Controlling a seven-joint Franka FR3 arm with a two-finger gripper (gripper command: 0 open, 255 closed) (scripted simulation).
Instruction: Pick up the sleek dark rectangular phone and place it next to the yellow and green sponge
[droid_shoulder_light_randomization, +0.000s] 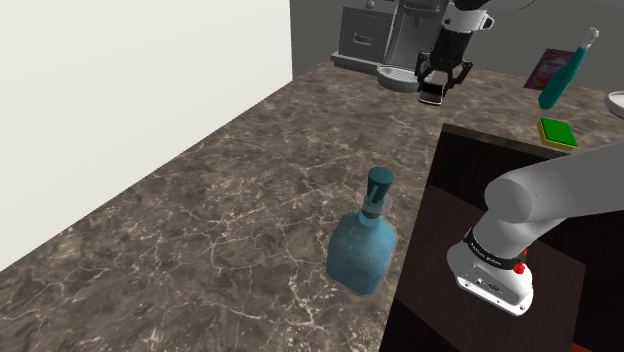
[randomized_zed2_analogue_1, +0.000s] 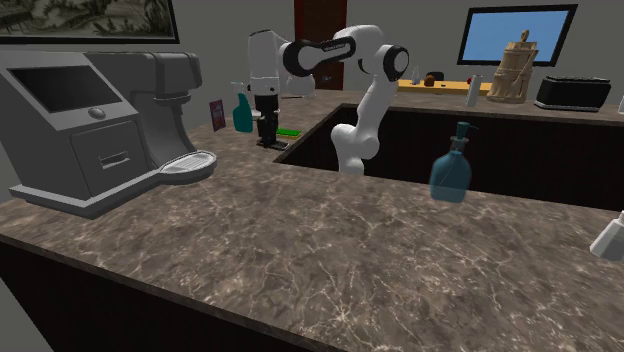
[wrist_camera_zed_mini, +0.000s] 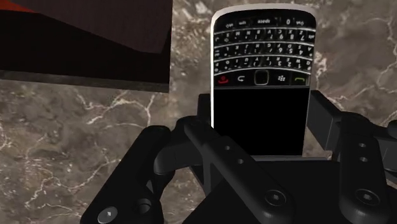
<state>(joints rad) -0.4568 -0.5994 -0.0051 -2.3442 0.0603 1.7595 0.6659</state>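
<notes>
**Carrying stage of a single-arm transfer.** The tool (wrist_camera_zed_mini: 261, 118) is clamped on the phone (wrist_camera_zed_mini: 261, 60). Its two fingers (wrist_camera_zed_mini: 323, 118) press the long edges of the dark screen half, and the keypad half projects free beyond them. In the shoulder view the phone hangs above the marbled surface (droid_shoulder_light_randomization: 230, 200), just in front of the coffee machine (droid_shoulder_light_randomization: 385, 40). It is well apart from the yellow and green sponge (droid_shoulder_light_randomization: 557, 132), which lies on the surface just beyond the edge of the open gap in the counter.

**Hazards, as judged.**
- (a) The grip takes only one end of a smooth casing, so a quick swing could let the phone pivot or slide out.
- (b) The way to the sponge runs along the gap's edge, so a slip there would drop the phone into the recess.
- (c) The teal spray bottle (droid_shoulder_light_randomization: 565, 70) and a pink card (droid_shoulder_light_randomization: 547, 68) stand just behind the sponge, where a wide approach could knock them.
- (d) A release too close in would lay the phone on the sponge, not beside it.

**Count.** There is one phone, one sponge, one tool, one coffee machine and one pink card. There are two teal bottles: the spray bottle and a pump dispenser (droid_shoulder_light_randomization: 362, 245) near the counter's inner edge.
</notes>
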